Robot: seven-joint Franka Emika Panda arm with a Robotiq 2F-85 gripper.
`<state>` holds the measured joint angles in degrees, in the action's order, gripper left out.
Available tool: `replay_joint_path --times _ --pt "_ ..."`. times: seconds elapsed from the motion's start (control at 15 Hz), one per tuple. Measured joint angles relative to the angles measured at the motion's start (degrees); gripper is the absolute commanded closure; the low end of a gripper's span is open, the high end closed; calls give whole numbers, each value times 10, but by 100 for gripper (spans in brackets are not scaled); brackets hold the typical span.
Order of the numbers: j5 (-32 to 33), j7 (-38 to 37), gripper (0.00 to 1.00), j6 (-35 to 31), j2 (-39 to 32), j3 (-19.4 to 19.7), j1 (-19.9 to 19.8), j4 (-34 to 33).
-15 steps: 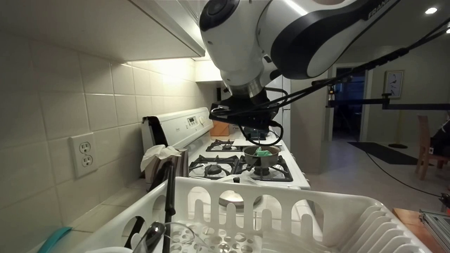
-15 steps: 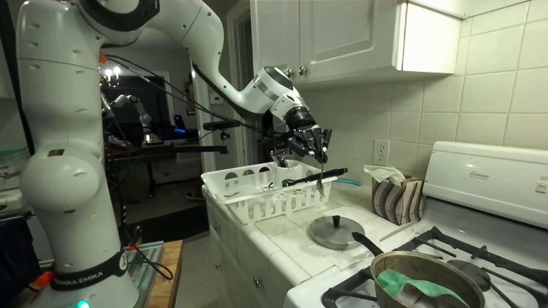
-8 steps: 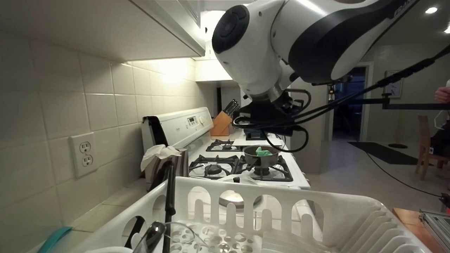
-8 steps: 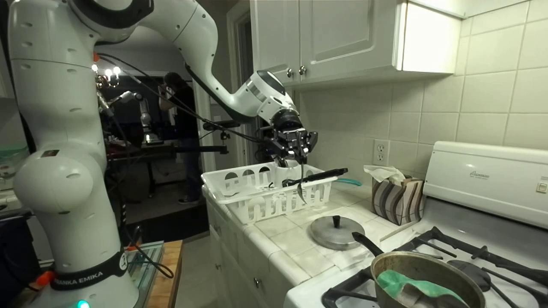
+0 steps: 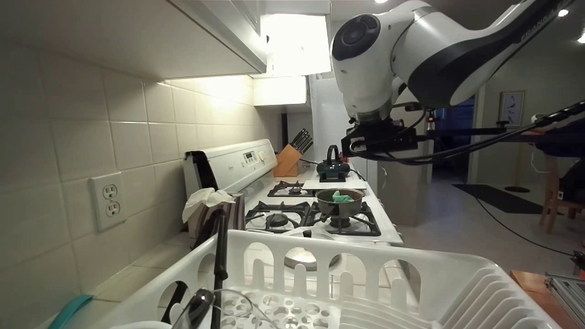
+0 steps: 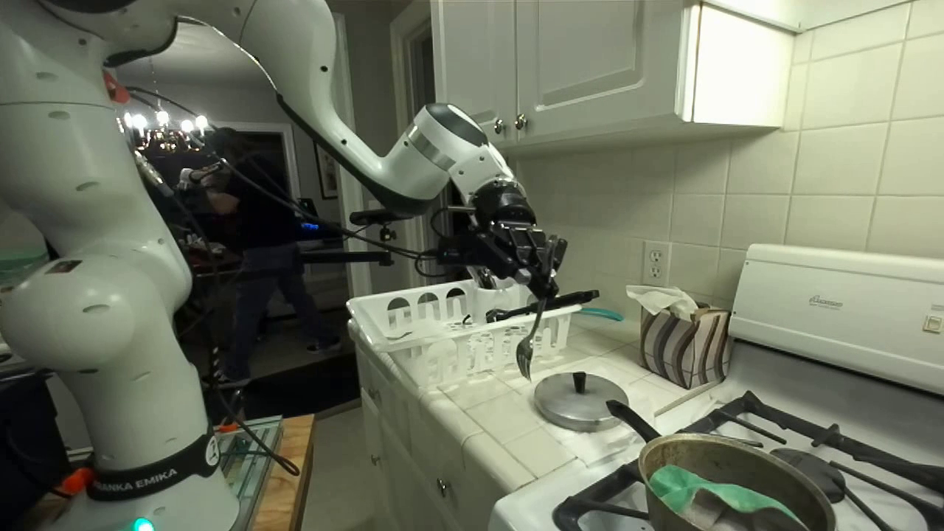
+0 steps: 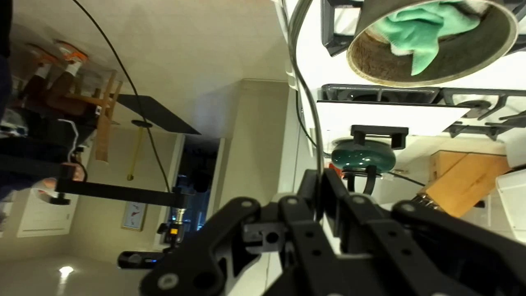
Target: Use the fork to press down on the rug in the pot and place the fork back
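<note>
A metal fork [image 6: 525, 352] hangs tines down, clamped by its handle in my gripper [image 6: 546, 284]. Its shaft rises out of the pinched fingers in the wrist view [image 7: 319, 176]. In an exterior view the tines show in front of the dish rack, left of the pot lid; how high above the counter they are I cannot tell. The pot [image 6: 745, 461] sits on a stove burner, apart from the fork. Inside it lies the rug, a crumpled green cloth [image 6: 708, 490], also visible in the wrist view as green cloth [image 7: 427, 31].
A white dish rack [image 6: 442, 354] with a black-handled utensil [image 6: 568, 300] stands on the counter. Beside the stove are a lid [image 6: 579, 405] and a striped tissue box [image 6: 682, 343]. Further back are a kettle [image 5: 333, 169] and a knife block [image 5: 287, 161]. An upper cabinet [image 6: 605, 66] overhangs the counter.
The arm has swung away from the tiled wall with the fork, and the fork now hangs lower and turned so its tines show. The pot and cloth stay put. A person has appeared behind.
</note>
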<state>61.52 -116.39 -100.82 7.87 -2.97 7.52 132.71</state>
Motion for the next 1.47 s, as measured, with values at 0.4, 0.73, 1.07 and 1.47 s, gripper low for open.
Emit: replay_joint_path --times 0.4,0.73,1.07,1.47 --pt "66 132 92 -166 30 64 -73 14" --pt "67 135 98 -173 29 64 -76 14" --pt "130 116 98 -184 14 65 -89 5" --pt "212 60 98 -316 -34 84 -106 -24"
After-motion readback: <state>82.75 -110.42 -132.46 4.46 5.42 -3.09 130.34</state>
